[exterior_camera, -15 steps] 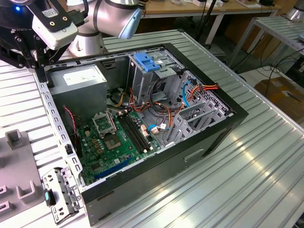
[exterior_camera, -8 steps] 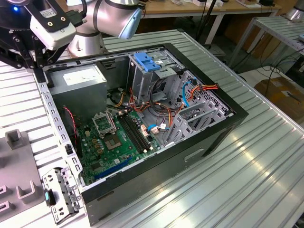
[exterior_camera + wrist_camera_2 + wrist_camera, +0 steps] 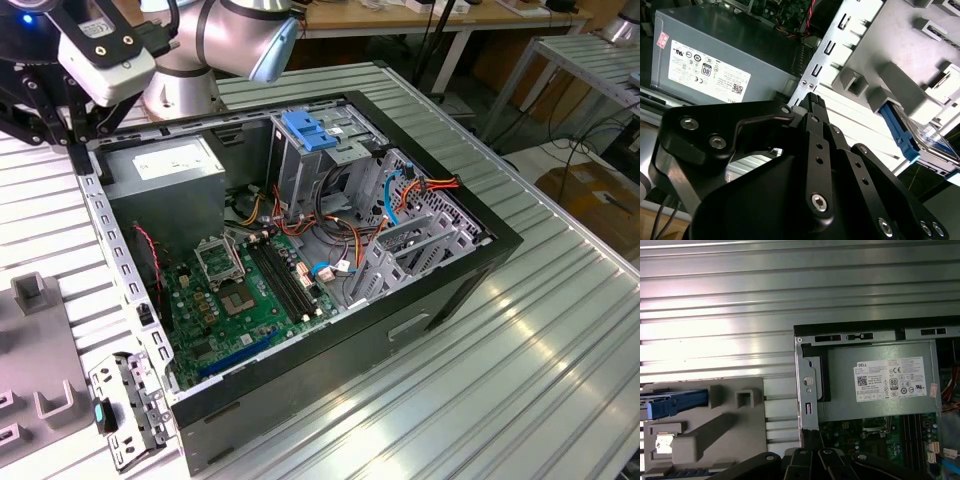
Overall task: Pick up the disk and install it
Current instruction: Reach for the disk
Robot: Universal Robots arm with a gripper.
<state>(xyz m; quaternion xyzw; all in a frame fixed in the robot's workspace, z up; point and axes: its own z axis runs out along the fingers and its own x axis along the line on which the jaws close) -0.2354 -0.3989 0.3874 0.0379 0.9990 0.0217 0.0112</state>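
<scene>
1. The gripper (image 3: 77,150) hangs over the case (image 3: 330,385) at its edge on the exterior view's left, beside the power supply (image 3: 165,170).
2. In the second wrist view the gripper (image 3: 812,100) has its black fingers (image 3: 816,145) drawn together at the tips, with nothing between them. In the first wrist view the tips (image 3: 812,440) sit over the case's metal edge.
3. The disk (image 3: 675,402) lies in a grey holder (image 3: 725,432) on the table (image 3: 500,400), outside the case. Its blue rail is on the holder's side away from the case.
4. In the second wrist view the disk (image 3: 897,131) rests tucked under a raised block of the holder (image 3: 900,60), with part of its label showing past the rail.
5. The gripper and the disk are apart. A strip of ribbed table lies between the holder and the case.
6. The power supply (image 3: 880,385) sits in the case corner nearest the gripper, its white sticker up (image 3: 715,55).
7. Inside the case, the green board (image 3: 240,300) lies flat on the floor. The cage (image 3: 315,135) with the blue top stands at the far side, with orange and blue cables beside it.
8. The holder (image 3: 40,350) lies at the exterior view's left, just beside the case.
</scene>
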